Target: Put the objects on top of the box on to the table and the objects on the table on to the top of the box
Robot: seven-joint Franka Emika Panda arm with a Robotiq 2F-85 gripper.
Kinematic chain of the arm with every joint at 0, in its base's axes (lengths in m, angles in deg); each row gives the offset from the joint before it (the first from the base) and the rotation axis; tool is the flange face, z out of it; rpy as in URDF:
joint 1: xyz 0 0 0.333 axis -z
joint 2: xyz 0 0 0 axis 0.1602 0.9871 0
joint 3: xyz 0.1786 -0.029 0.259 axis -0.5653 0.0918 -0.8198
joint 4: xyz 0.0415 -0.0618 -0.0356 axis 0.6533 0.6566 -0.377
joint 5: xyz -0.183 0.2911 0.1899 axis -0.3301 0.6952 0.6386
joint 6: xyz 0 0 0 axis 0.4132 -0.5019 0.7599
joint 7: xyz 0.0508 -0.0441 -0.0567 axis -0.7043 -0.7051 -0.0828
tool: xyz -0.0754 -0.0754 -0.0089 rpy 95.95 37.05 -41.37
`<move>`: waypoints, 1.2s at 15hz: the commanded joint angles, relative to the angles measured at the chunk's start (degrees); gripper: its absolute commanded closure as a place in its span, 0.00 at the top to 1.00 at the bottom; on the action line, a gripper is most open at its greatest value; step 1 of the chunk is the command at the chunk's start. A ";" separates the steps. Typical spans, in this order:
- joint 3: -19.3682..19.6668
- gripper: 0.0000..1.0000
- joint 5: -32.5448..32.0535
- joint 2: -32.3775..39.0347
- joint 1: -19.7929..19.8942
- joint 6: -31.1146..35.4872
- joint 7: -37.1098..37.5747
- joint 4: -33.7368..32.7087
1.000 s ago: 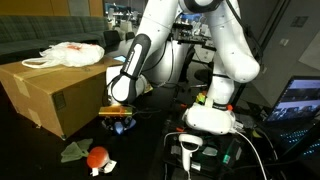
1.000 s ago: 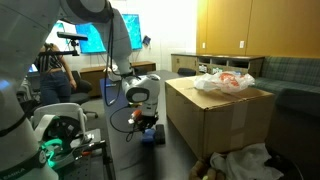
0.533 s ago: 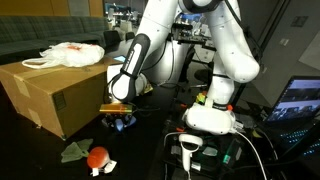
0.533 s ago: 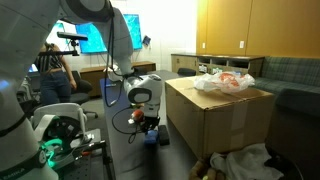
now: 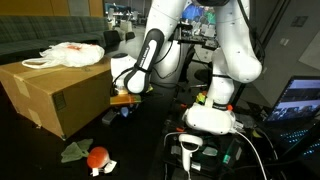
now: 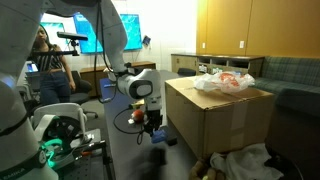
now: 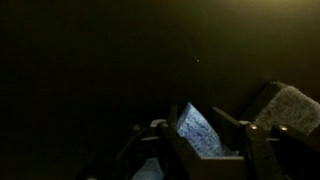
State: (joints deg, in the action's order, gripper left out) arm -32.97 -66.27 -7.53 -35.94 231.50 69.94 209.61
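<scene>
– State of pincer (image 5: pixel 121 99)?
– Clamped on a small blue object (image 5: pixel 124 108), which is held clear of the bench (image 5: pixel 150 150).
– Bearing of box (image 5: pixel 50 92)?
– In an exterior view, its top is found left of the pincer, close by and higher.

no legible text except "EMIKA" on the robot arm's base

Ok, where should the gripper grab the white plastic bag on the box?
Pinch the raised crumpled hump of the white plastic bag, coming straight down from above. It lies slumped on top of the box, so the edges probably offer little to bite. The gripper must first set down its small sponge.
</scene>
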 commanded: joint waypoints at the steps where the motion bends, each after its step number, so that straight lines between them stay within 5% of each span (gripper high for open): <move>1: 4.71 0.13 -12.57 -11.73 -4.41 -3.57 2.08 7.47; 6: 1.19 0.13 -31.46 -26.77 1.54 -12.00 0.74 11.30; 10: -6.27 0.13 -31.48 -33.48 10.30 -21.55 -11.40 6.35; 18: -12.49 0.13 -30.77 -23.55 18.07 -30.58 -35.89 -20.45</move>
State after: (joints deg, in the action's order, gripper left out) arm -43.23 -97.43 -38.57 -19.72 203.59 40.17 200.44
